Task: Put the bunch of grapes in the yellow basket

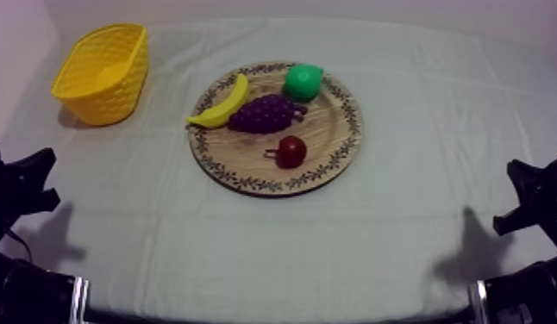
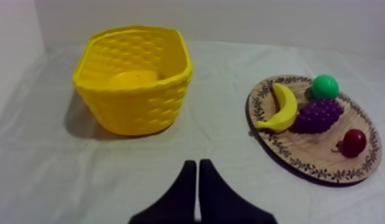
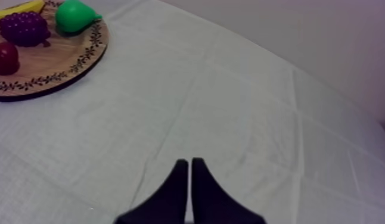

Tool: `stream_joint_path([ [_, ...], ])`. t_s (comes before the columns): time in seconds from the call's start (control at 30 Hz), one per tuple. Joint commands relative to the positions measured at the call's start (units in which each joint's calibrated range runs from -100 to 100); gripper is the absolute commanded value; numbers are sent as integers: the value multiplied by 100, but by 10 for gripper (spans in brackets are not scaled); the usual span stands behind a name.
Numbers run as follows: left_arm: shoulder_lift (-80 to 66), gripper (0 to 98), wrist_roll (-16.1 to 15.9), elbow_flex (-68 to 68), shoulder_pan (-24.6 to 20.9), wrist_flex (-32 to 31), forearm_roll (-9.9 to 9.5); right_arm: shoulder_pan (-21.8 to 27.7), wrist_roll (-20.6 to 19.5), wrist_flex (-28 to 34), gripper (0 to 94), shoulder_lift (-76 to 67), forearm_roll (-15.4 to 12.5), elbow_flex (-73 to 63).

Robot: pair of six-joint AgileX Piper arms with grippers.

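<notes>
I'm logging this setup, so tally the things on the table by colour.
Yellow: 2, the basket and the banana
Purple: 1, the grapes
Green: 1, the pear
Red: 1, the small red fruit
Brown: 1, the wooden board
Total: 6

Soft, dim light; a dark shadow lies beside the yellow basket (image 2: 135,107).

Count: 1 round wooden board (image 1: 323,122), 1 yellow basket (image 1: 118,86). Toy fruit: 4 pieces, one of each kind: 1 banana (image 1: 222,105), 1 pear (image 1: 303,82), 1 bunch of grapes (image 1: 263,114), 1 small red fruit (image 1: 291,152). Grippers: 2, i.e. 1 left gripper (image 2: 197,162) and 1 right gripper (image 3: 189,159), 2 black fingers each, 4 fingers total. 1 grey-white cloth (image 1: 334,241).
</notes>
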Motion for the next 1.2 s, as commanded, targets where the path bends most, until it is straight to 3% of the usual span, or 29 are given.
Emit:
stream_joint_path([
  [0.0,696,0,-396,-330,-35,1,237,-2,1,-3,3,-1,0,-2],
  [0.33,2829,0,-1788,-2130,-6,385,1057,-2,1,-3,3,-1,0,-2],
  [0.5,3809,0,-2225,-3165,19,1062,1198,-2,1,-3,3,-1,0,-2],
  [0.83,5646,0,-2598,-5416,149,2705,1149,-2,1,-3,3,-1,0,-2],
  [1.17,7160,0,-2352,-6931,866,3222,564,-2,1,-3,3,-1,0,-2],
])
